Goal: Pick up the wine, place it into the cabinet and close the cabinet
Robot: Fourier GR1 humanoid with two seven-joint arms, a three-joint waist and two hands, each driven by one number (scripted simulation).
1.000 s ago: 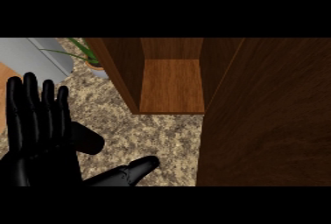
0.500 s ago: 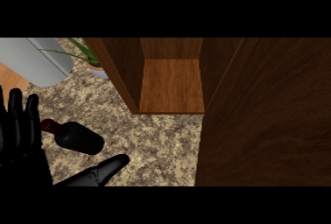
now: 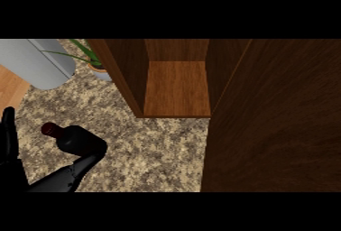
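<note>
The dark wine bottle (image 3: pixel 78 140) with its red-brown cap stands at the near left on the speckled surface. The wooden cabinet (image 3: pixel 174 88) stands open farther right, its door (image 3: pixel 279 122) swung out toward the near side.

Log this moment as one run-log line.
stage: pre-grasp | wine bottle: on counter, left of cabinet | left robot hand: open, beside bottle | cabinet: open, shelf bare | right robot hand: not visible
</note>
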